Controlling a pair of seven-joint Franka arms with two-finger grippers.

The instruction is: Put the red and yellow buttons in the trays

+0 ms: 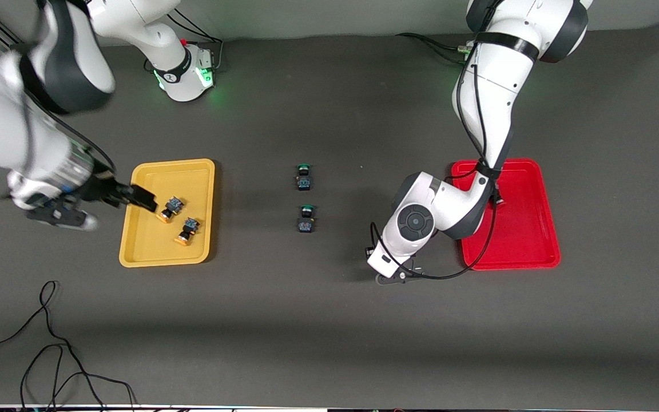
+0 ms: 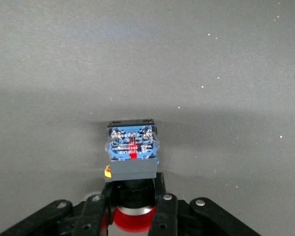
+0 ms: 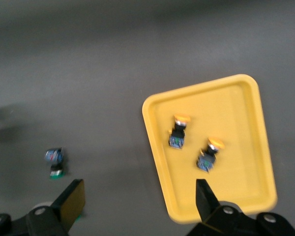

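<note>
My left gripper (image 2: pixel 132 196) is shut on a red button (image 2: pixel 132 152), its red cap between the fingers and its blue-black body sticking out. In the front view this gripper (image 1: pixel 393 276) is over the grey table beside the red tray (image 1: pixel 524 240). A small dark piece (image 1: pixel 499 200) shows in that tray at the arm's edge, mostly hidden. My right gripper (image 1: pixel 135 197) is open and empty over the rim of the yellow tray (image 1: pixel 152 252). Two yellow buttons (image 1: pixel 170 209) (image 1: pixel 187 230) lie in that tray. They also show in the right wrist view (image 3: pixel 178 132) (image 3: pixel 209 153).
Two green-capped buttons (image 1: pixel 304 177) (image 1: pixel 306 219) lie mid-table between the trays. One of them shows in the right wrist view (image 3: pixel 54 162). A loose black cable (image 1: pixel 49 343) lies near the table's front edge at the right arm's end.
</note>
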